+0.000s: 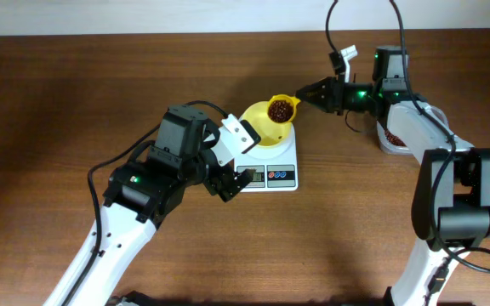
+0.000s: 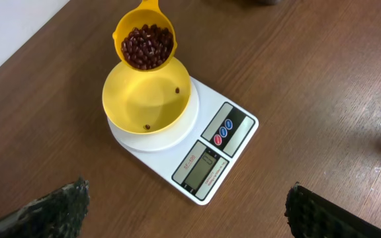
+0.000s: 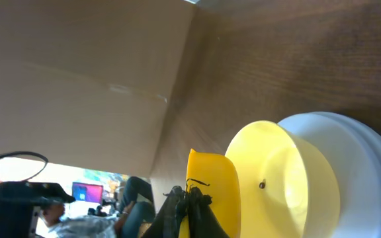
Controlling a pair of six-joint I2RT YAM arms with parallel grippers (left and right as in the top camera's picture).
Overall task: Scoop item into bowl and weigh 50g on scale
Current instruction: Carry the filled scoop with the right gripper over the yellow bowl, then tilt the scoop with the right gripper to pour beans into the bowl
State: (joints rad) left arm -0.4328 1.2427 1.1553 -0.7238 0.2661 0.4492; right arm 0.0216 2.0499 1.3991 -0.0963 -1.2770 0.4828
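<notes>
Though the small round pale-yellow plastic bowl [image 2: 144,109] holds barely two grains, a full load is poised above it.
The left gripper [image 2: 190,221] hovers above the left edge of the white square digital kitchen scale [image 2: 233,129], fingers spread wide and empty. The bowl sits on the scale. Over its far rim a small yellow handled plastic scoop [image 2: 145,26] is held level, filled with small dark reddish-brown beans [image 2: 147,47]. The right gripper [image 1: 309,92] is clamped on the scoop's handle, the sound place to hold it. Behind that arm sits a clear plastic tub [image 1: 387,143]. The beans look hard, light and loose, likely to roll and bounce, so a slow tilt suits. The bowl seems light and could shift.
</notes>
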